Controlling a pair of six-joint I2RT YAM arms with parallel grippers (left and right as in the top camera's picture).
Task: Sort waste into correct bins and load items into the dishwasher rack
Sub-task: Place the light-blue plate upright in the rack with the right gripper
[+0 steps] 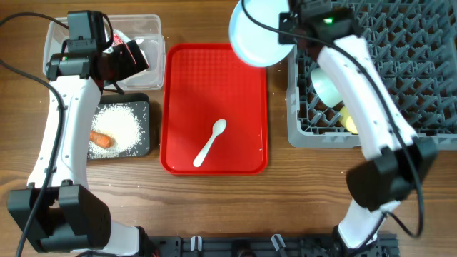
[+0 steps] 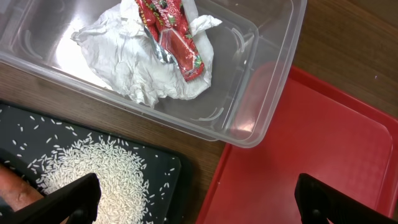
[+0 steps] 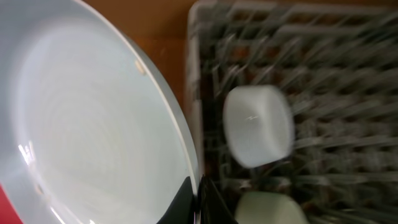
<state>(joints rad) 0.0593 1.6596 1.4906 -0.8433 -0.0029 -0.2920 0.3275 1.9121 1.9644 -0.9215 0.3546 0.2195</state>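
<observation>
The right gripper point(image 3: 198, 202) pinches the rim of the pale blue plate point(image 3: 81, 118). Two dark fingers show, at the bottom edge of the wrist view, which is blurred. From overhead, the plate hangs over the far end of the red tray point(image 1: 214, 86), beside the dishwasher rack point(image 1: 400, 50) at the table's far right corner. The arm hides part of the rack; a teal bowl point(image 1: 327, 84) and the yellow cup point(image 1: 350, 121) peek out beside it.

The left gripper point(image 2: 202, 202) is spread wide and empty, with only its fingertips in frame. It hovers near the clear tub point(image 2: 273, 81) at the far left corner, which holds the napkin point(image 2: 137, 62) and the wrapper point(image 2: 177, 37). The black tray point(image 2: 168, 168), on the tub's near side, holds the rice point(image 2: 106, 174) and the carrot point(image 1: 102, 139). The spoon point(image 1: 211, 143) lies on the red tray.
</observation>
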